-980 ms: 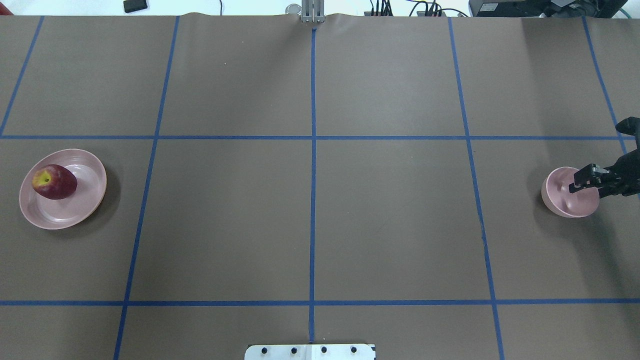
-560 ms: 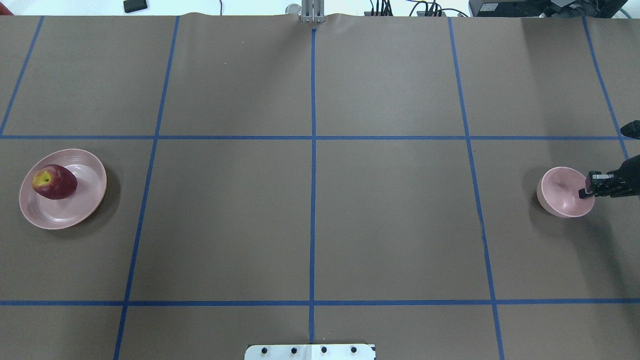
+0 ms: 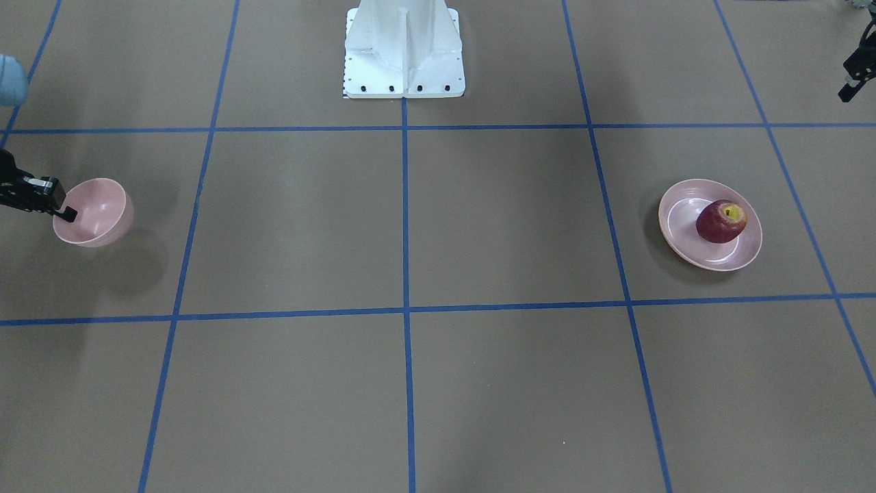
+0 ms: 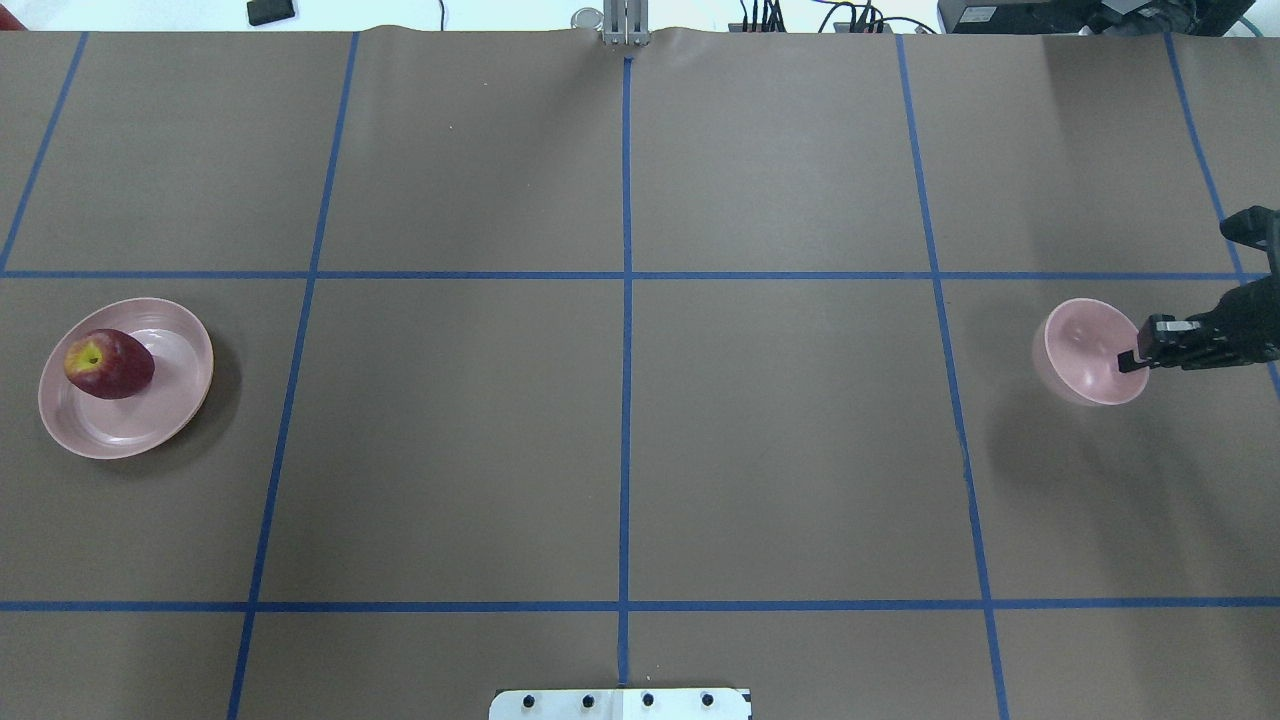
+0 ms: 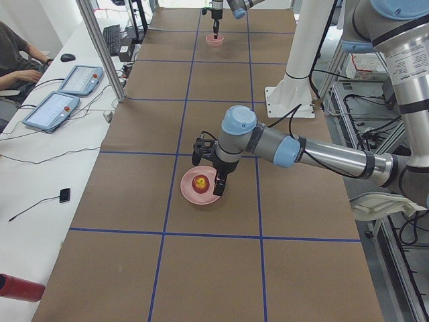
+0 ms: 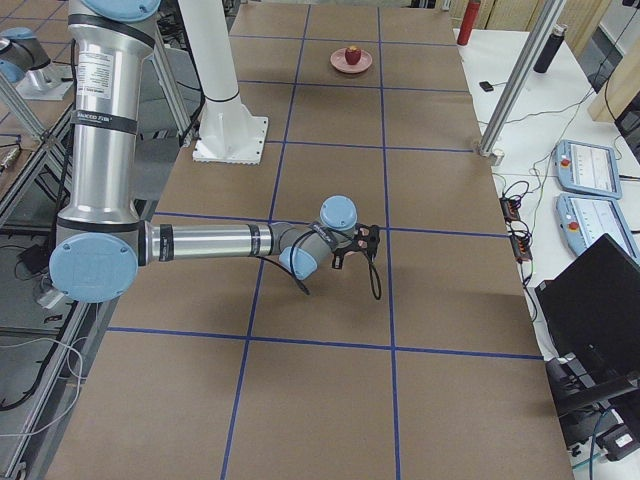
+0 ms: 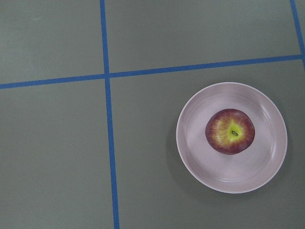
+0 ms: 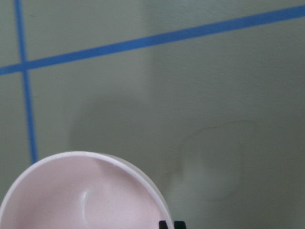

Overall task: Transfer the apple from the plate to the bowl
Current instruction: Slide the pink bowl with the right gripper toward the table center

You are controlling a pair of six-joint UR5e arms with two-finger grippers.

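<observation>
Bright even light, soft shadows — slight blur

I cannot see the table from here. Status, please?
Right tool shut on bowl rim, bowl raised. Left tool open. Apple on plate, untouched. No obstacle seen.

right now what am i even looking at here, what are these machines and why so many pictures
This is a robot with a left arm and a right arm at a brown table marked with blue tape. Six cameras film one moment: one overhead, one facing the robot, one at each table end, one on each wrist. An apple sits on a pink plate. The right gripper pinches the rim of a pink bowl, which seems lifted, since its shadow lies apart from it. The left gripper hangs near the plate, open.
</observation>
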